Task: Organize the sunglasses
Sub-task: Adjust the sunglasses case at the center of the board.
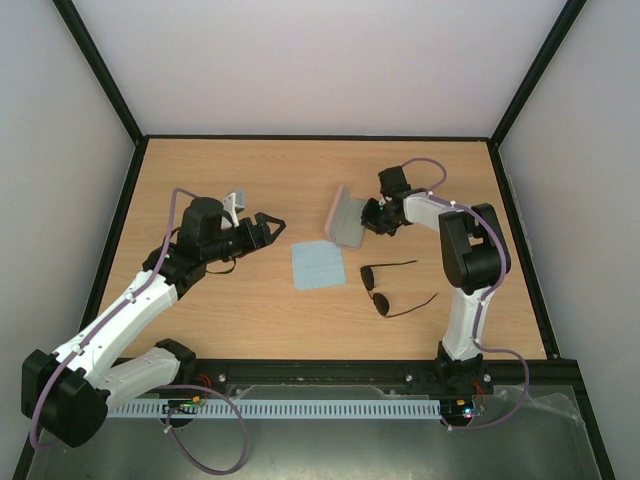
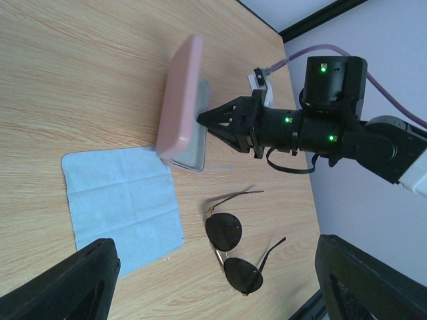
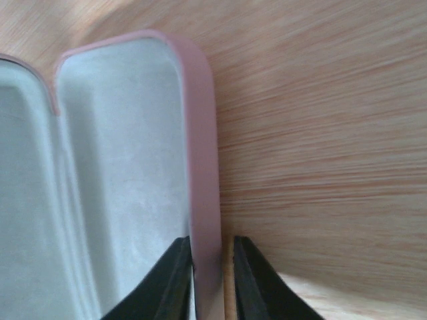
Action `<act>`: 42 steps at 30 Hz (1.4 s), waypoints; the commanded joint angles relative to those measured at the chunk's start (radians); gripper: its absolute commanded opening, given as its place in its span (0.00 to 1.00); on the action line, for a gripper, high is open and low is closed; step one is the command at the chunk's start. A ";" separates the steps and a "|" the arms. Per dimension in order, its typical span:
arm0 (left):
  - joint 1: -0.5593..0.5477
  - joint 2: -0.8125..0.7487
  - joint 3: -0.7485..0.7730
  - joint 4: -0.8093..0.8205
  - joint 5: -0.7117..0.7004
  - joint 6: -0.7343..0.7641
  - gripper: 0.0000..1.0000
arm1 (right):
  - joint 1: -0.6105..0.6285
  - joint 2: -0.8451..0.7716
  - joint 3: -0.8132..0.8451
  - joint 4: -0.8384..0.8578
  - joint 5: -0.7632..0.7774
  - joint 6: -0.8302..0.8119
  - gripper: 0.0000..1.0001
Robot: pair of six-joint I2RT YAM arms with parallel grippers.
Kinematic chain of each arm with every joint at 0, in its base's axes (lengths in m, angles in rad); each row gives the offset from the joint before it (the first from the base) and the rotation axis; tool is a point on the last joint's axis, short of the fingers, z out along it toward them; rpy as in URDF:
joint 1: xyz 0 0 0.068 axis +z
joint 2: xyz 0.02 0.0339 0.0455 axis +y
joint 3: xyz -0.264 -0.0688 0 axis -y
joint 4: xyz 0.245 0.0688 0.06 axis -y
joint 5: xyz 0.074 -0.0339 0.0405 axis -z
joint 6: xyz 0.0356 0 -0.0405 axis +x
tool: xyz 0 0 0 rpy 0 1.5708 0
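The sunglasses (image 1: 385,290) lie unfolded on the table, dark lenses down, temple arms spread; the left wrist view shows them (image 2: 230,250) low between my left fingers. My left gripper (image 1: 275,225) hovers open and empty, left of the light blue cloth (image 1: 318,265), aimed toward the case. The pink case (image 1: 347,220) stands open, its lid (image 2: 180,100) raised. My right gripper (image 1: 366,218) is shut on the case's rim (image 3: 200,133), one finger inside on the grey lining, the other outside over the wood.
The light blue cloth (image 2: 120,207) lies flat by the near end of the case, left of the sunglasses. A black frame borders the table (image 1: 200,180), with white walls on three sides. The right arm (image 2: 333,127) reaches in from the right of the case.
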State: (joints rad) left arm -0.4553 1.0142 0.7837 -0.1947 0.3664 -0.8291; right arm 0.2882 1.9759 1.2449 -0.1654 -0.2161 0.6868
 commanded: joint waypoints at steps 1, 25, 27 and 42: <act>0.006 -0.007 -0.014 -0.009 0.011 0.010 0.84 | 0.019 -0.060 -0.052 0.042 -0.017 0.072 0.28; 0.006 -0.008 0.014 -0.061 0.007 0.027 0.84 | 0.017 0.156 0.380 -0.236 0.165 -0.482 0.36; 0.006 -0.003 0.011 -0.061 0.008 0.030 0.84 | 0.017 0.162 0.377 -0.241 0.153 -0.502 0.38; 0.006 0.017 0.014 -0.061 0.012 0.035 0.84 | 0.017 0.206 0.353 -0.221 0.205 -0.524 0.34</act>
State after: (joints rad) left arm -0.4549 1.0248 0.7677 -0.2344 0.3664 -0.8104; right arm 0.3054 2.1471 1.6054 -0.3542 -0.0509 0.1860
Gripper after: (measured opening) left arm 0.835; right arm 0.342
